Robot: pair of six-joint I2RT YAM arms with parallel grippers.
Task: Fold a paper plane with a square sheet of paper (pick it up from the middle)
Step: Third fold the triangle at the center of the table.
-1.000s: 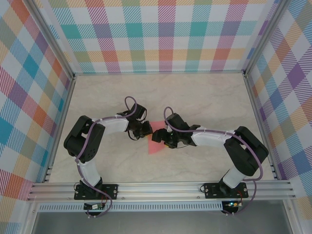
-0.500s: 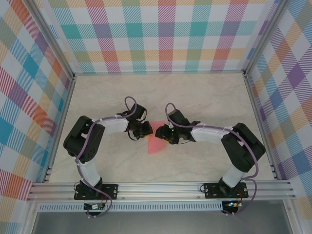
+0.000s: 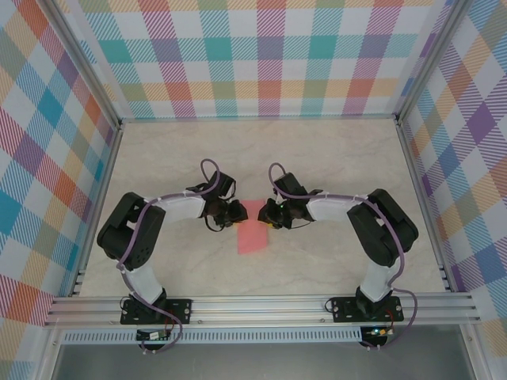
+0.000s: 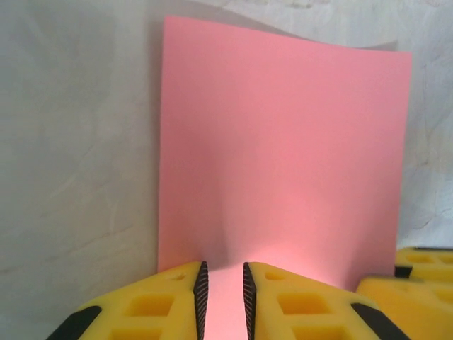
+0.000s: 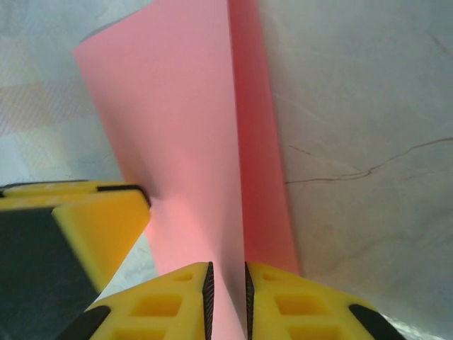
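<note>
The pink paper (image 3: 252, 235) is pinched, near the middle of the table (image 3: 341, 158), at its left edge by the left gripper (image 3: 235, 212). Its right edge is clamped by the right gripper (image 3: 265, 215).

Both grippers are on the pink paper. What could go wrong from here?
The left gripper and right gripper pinch opposite edges of the pink paper; pulling apart may tear it.
Their fingers sit very close, so they may collide.
The paper buckles at the left pinch, which risks a stray crease.
</note>
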